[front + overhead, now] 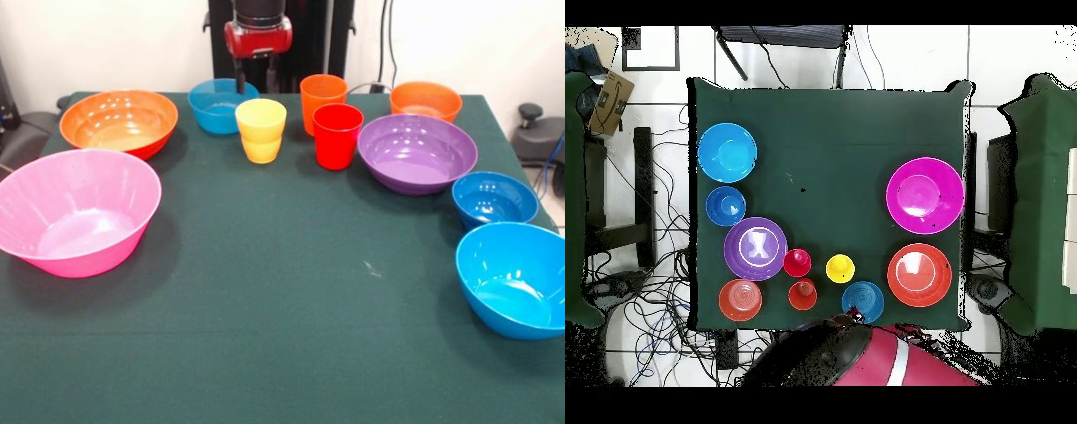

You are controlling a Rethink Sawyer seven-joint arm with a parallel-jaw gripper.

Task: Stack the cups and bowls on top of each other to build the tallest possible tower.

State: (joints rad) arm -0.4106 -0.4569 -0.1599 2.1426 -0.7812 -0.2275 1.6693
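Every bowl and cup stands alone on the green table [265, 291]; none is stacked, so no tower shows. The large pink bowl [79, 212] and large orange bowl [119, 122] are on the left. A small blue bowl [221, 104], the yellow cup [260, 130], orange cup [323, 102] and red cup [337, 135] stand at the far middle. The small orange bowl [425, 100], purple bowl [417, 152], second small blue bowl [494, 199] and bright blue bowl [516, 278] line the right. My gripper [260, 66] hangs drawn back above the far edge, behind the small blue bowl, holding nothing.
The arm's red and black body [865, 360] covers the table's edge on the robot's side in the overhead view. Cables and chairs [625, 230] surround the table. A black chair part [530, 115] stands off the right edge.
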